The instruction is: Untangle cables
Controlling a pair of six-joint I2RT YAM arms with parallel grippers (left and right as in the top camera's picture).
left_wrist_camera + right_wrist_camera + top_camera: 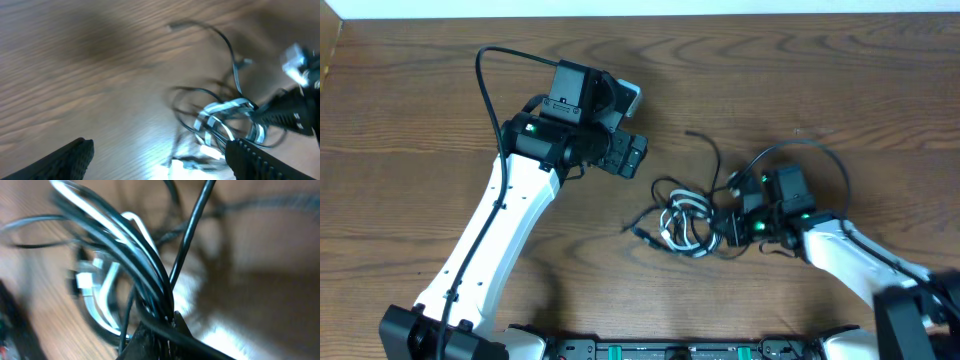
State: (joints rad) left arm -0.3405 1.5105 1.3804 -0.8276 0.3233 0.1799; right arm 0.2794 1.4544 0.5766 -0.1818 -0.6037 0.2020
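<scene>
**A:** Entry one, the cables. Where do we log them?

**B:** Centre-right on the table (410, 110). A black cable (712, 160) and a white cable (680, 212) are looped through each other in one knot. The right hand (738, 228) sits at the knot's right edge, clamped tight on several strands of the black cable. The left hand (632, 156) hovers up-left of the knot, spread wide and holding nothing.

**A:** Risks we enter?

**B:** We judge that a pull with several strands pinched together could drag the whole knot along. It could also cinch the loops tighter instead of freeing one cord. The left hand has no hold, so nothing anchors the white cable.

**A:** View differences?

**B:** Only the right wrist view shows black strands running into the closed fingers (150, 344), with white passing beside them. The overhead and left wrist views show the loose black end trailing toward the far side. The left wrist view is blurred, but it shows its own fingers (70, 157) apart.
</scene>
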